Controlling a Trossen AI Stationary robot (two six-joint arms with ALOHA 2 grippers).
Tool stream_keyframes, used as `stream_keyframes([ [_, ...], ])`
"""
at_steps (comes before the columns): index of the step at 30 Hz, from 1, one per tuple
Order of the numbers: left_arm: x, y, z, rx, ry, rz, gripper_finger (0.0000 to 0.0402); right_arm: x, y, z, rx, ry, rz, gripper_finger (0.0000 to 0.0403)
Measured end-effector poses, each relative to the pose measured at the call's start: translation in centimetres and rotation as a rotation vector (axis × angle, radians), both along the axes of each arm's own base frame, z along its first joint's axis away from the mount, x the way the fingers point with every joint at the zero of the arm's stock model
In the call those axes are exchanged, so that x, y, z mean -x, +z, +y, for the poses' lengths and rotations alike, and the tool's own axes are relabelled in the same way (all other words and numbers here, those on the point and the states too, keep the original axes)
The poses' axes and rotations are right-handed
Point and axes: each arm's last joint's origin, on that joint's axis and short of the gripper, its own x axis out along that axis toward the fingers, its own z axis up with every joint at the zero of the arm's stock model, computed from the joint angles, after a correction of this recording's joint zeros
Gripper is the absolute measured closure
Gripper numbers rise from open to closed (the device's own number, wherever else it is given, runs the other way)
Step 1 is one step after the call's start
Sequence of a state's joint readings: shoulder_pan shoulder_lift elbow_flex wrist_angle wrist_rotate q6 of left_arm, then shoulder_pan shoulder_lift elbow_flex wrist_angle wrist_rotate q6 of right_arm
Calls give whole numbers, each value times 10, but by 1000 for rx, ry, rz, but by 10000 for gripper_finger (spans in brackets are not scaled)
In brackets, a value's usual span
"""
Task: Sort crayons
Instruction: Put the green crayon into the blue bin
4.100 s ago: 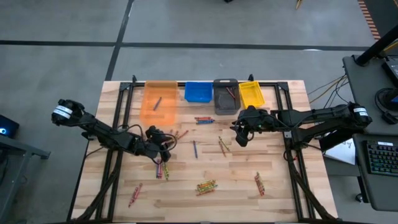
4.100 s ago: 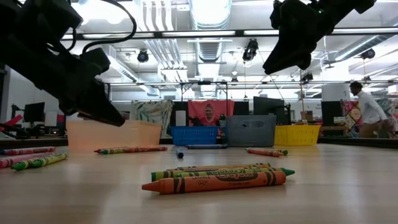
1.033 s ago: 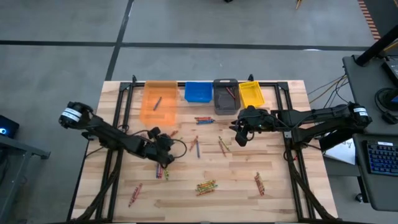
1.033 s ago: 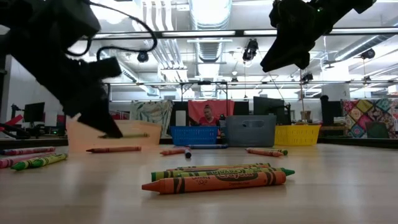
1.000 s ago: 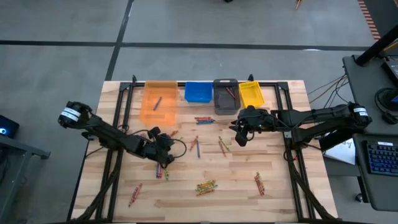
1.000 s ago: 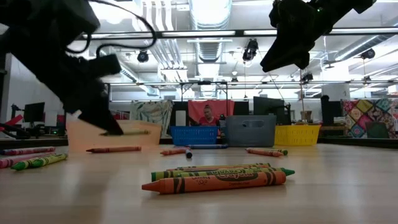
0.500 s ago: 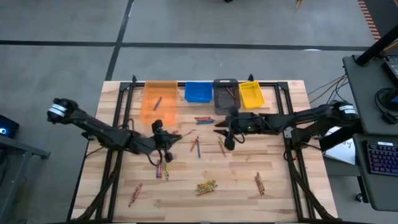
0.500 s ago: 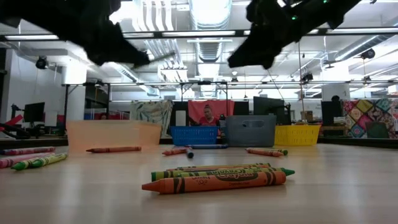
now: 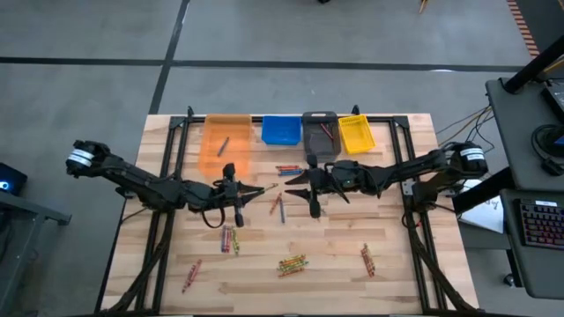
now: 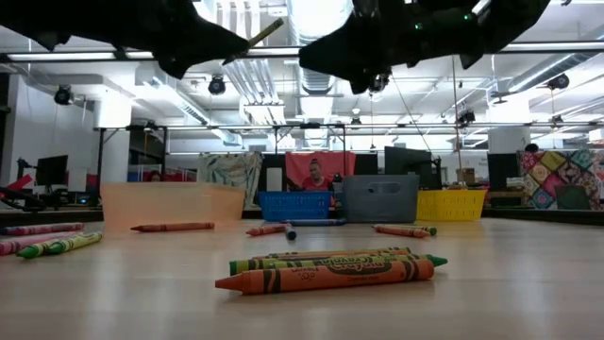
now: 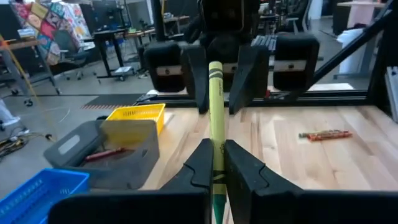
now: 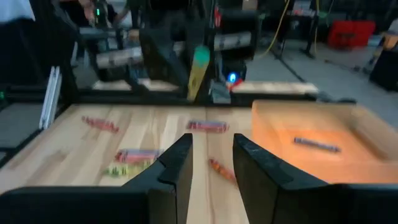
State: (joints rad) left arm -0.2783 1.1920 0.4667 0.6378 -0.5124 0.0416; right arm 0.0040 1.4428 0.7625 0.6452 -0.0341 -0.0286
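My left gripper (image 9: 245, 193) is shut on a green-yellow crayon (image 11: 215, 106), raised well above the table. The crayon's free end (image 9: 267, 187) points toward the table's right side; it also shows in the low view (image 10: 264, 32). My right gripper (image 9: 298, 192) is open and faces it. Its two fingers (image 11: 194, 78) are just short of the crayon's free end without touching it. The right wrist view shows the crayon end-on (image 12: 199, 70) ahead of the open fingers (image 12: 179, 163). Other crayons lie on the table (image 9: 288, 169), (image 10: 326, 274). My left gripper pinches the crayon's near part (image 11: 216, 152) between its two fingers. The crayon lies along the fingers and sticks out well past their tips. The fingers come from the table's left. The crayon is lifted clear of the table.
Orange (image 9: 226, 145), blue (image 9: 280, 130), grey (image 9: 320, 134) and yellow (image 9: 355, 132) bins stand along the far edge. Loose crayons lie at mid-table (image 9: 277, 207), near the front (image 9: 292, 262), (image 9: 366, 259), (image 9: 191, 275) and below my left gripper (image 9: 229, 239).
My left gripper has risen from the table with the green-yellow crayon and turned it toward the table's right side. My right gripper has gone toward the table's left, up to the crayon's free end.
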Motion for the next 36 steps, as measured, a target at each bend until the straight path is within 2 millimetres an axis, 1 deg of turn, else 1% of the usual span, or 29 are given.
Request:
stream_keyframes([
  [7, -13, -6, -2, 10, 4, -40, 401, 0, 9, 0, 12, 1, -72, 298],
  [22, -32, -21, 2, 27, 53, -110, 401, 0, 13, 0, -4, 2, -111, 298],
  [27, -41, -23, 2, 29, 58, -132, 401, 0, 13, -1, -42, -4, -109, 298],
  [32, -49, -21, 0, 31, 58, -139, 401, 0, 13, -1, -30, -4, -114, 298],
  [36, -51, -21, -1, 20, 57, -136, 401, 0, 14, -1, -31, -4, -120, 302],
])
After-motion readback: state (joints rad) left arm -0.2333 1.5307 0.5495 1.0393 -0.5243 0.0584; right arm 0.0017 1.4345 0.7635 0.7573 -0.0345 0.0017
